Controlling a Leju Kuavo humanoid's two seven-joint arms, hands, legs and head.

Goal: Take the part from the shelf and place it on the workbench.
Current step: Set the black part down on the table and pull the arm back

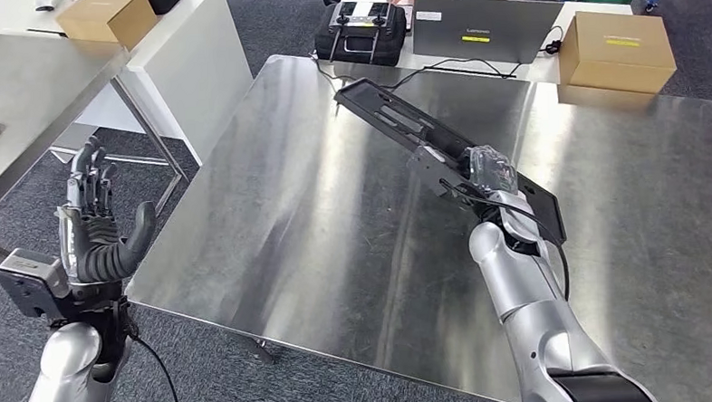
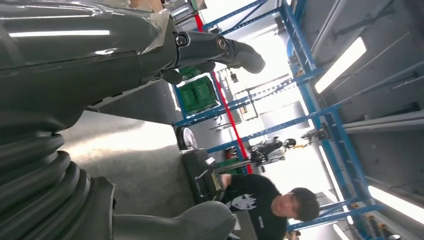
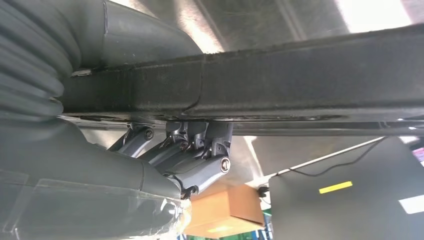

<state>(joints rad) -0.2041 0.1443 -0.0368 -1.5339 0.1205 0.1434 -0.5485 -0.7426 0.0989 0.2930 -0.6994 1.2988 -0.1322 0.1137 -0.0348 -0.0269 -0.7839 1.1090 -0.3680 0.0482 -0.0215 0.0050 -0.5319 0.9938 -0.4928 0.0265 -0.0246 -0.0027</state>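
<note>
The part [image 1: 413, 130] is a long flat black plastic panel with slots. My right hand [image 1: 489, 170] grips it near its near end, and it slants up and away to the left over the steel workbench [image 1: 317, 221]. Whether it touches the bench I cannot tell. In the right wrist view the part [image 3: 300, 85] runs as a dark bar across my curled fingers [image 3: 195, 155]. My left hand [image 1: 95, 230] is raised off the workbench's left edge, above the floor, fingers spread and holding nothing. The left wrist view has its thumb [image 2: 175, 225] and fingers [image 2: 220, 50] apart.
At the workbench's far edge stand a black case [image 1: 361, 30], a grey laptop [image 1: 485, 28] and a cardboard box [image 1: 616, 52]. A person [image 2: 265, 202] sits behind them. A white table [image 1: 174, 55] with another box [image 1: 107, 16] stands at the left.
</note>
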